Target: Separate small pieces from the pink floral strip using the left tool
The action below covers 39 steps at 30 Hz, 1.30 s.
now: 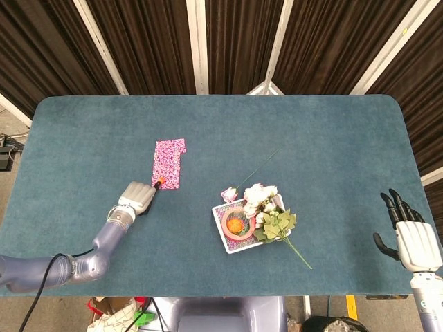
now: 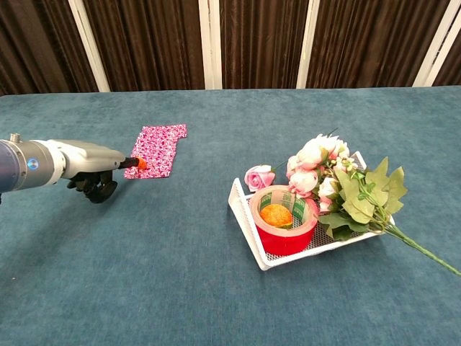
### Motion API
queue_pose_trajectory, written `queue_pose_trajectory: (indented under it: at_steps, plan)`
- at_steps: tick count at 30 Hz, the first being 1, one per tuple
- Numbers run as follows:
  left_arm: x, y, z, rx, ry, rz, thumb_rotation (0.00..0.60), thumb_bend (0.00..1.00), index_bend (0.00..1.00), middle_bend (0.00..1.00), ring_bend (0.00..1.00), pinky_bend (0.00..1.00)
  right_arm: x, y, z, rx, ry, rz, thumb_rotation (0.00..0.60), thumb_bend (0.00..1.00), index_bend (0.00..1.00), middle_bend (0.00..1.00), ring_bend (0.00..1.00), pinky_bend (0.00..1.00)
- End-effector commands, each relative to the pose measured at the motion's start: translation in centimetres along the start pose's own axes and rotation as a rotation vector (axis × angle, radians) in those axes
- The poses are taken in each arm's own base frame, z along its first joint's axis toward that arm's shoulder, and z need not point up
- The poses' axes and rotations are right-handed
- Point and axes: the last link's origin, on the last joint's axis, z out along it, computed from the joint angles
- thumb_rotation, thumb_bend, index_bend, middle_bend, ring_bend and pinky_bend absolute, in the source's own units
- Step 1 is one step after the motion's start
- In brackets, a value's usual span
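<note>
The pink floral fabric strip lies whole; no pieces separated yet. Your left hand has the orange-tipped finger at its near edge; your right hand idles, fingers apart.

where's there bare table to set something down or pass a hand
Bare cloth runs along the far edge of the table, and between the white basket and the right hand. The near left corner shows bare in the chest view. It is crowded at the pink floral strip, where the left hand has its orange-tipped finger, and around the basket's flowers.
</note>
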Motion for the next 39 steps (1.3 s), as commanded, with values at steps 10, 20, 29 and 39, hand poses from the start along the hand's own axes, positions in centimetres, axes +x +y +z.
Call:
queue_pose_trajectory:
  at_steps: [10, 20, 29, 39]
  plan:
    - [-0.4, 0.3, -1.0, -0.01, -0.013, 0.042, 0.6, 0.99, 0.0, 0.81, 0.77, 0.74, -0.1, -0.1, 0.1, 0.004, -0.003, -0.001, 0.6, 0.37, 0.0, 0.05, 0.15, 0.26]
    - [-1.1, 0.2, -2.7, 0.014, -0.067, 0.091, 0.6, 0.99, 0.0, 0.81, 0.77, 0.74, -0.1, -0.2, 0.0, 0.007, -0.001, -0.002, 0.6, 0.37, 0.0, 0.05, 0.15, 0.26]
    - [-1.8, 0.2, -4.2, 0.029, -0.129, 0.134, 0.6, 0.99, 0.0, 0.81, 0.77, 0.74, -0.1, -0.3, 0.1, 0.008, -0.004, -0.004, 0.6, 0.37, 0.0, 0.05, 0.15, 0.26]
    - [-1.8, 0.3, -5.9, 0.004, -0.138, 0.152, 0.6, 0.99, 0.0, 0.81, 0.77, 0.74, -0.2, -0.3, 0.1, 0.005, -0.006, -0.004, 0.6, 0.37, 0.0, 0.05, 0.15, 0.26]
